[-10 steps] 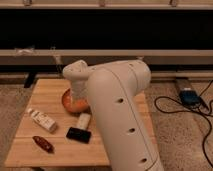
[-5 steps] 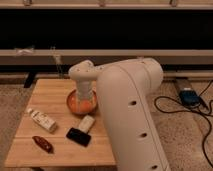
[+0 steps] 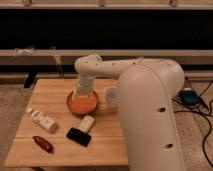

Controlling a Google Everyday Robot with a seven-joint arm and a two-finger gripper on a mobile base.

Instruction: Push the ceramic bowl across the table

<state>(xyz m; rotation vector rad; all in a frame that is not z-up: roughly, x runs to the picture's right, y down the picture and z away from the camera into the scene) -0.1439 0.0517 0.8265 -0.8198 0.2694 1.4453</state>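
The ceramic bowl is orange-red and round, and sits near the middle of the light wooden table. My white arm reaches in from the right and bends down over the bowl. The gripper hangs at the bowl's far rim, but whether its lower end is above or inside the bowl, and whether it touches the bowl, I cannot tell.
A small whitish cup stands just right of the bowl. A small white block and a black flat object lie in front of the bowl. A white packet and a dark red item lie front left. Cables lie on the floor at the right.
The arm has swung further right and extended, uncovering the table's right part and the cup. Whether the gripper has risen from the bowl I cannot tell. The bowl appears slightly shifted.
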